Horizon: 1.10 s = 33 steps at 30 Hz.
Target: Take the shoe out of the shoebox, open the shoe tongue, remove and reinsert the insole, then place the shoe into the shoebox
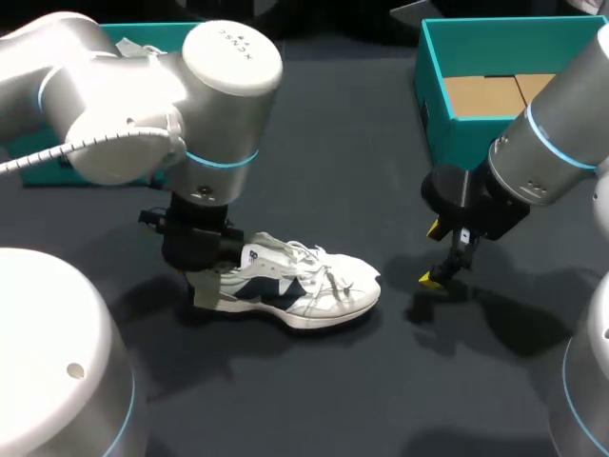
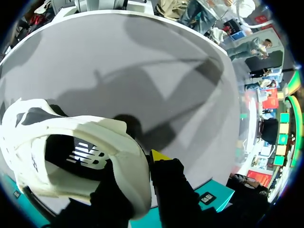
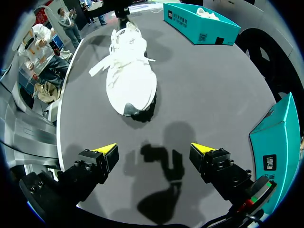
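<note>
1. Left gripper: clamped on the heel of the shoe. In the left wrist view one finger sits inside the shoe opening and the other, with its yellow tip showing, sits outside. The white heel wall is pinched between them.

2. Shoe: it lies on the dark table, left of centre in the head view, outside both boxes. The sole is down and the toe points toward my right arm. The upper is white with dark navy panels. The laces are loose and splay out to the side of the shoe.

3. Right gripper: fingers spread wide apart with nothing between them. It hangs above bare table, just beyond the toe of the shoe and apart from it. In the right wrist view the shoe lies ahead of the fingers, toe nearest.

4. Shoebox: teal, open, standing at the far right of the table behind my right gripper. Its brown cardboard floor is visible.

5. Second teal box: at the far left of the table, partly hidden behind my left arm in the head view. Something white lies inside; I cannot tell what.
</note>
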Motion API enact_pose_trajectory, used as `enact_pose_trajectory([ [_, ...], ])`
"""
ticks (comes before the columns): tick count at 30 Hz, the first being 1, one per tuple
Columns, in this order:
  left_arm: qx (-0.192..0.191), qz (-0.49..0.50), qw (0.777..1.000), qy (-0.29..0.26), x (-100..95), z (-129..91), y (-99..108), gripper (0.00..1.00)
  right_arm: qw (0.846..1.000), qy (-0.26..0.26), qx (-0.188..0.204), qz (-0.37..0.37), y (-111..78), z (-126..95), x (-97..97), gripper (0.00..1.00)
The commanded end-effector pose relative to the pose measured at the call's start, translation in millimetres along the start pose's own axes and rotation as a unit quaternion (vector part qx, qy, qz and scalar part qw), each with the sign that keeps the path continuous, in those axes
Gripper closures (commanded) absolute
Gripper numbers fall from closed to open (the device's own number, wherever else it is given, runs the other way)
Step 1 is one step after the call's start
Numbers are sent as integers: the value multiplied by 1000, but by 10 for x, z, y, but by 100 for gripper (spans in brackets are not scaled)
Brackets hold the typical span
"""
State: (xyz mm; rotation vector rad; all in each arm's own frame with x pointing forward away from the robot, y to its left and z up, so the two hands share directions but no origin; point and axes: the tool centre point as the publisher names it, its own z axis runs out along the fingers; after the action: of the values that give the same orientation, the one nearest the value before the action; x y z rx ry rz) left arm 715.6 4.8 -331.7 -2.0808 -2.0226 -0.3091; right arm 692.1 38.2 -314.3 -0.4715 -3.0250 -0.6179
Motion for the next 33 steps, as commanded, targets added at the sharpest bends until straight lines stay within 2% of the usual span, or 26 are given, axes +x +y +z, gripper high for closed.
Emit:
enact_pose_trajectory([
  [1,5,1,1000,11,-176,50,54,100,1000,-2,0,0,-9,6,15,0],
  [15,18,-8,1000,20,-433,170,148,100,1000,-2,0,0,-9,6,15,0],
  [31,15,-10,999,30,-553,323,166,100,1000,-2,0,0,-9,6,15,0],
  [32,17,-10,999,31,-560,329,165,95,1000,-2,0,0,-9,6,15,0],
  [33,17,-10,999,32,-563,331,164,77,1000,-2,0,0,-9,6,15,0],
])
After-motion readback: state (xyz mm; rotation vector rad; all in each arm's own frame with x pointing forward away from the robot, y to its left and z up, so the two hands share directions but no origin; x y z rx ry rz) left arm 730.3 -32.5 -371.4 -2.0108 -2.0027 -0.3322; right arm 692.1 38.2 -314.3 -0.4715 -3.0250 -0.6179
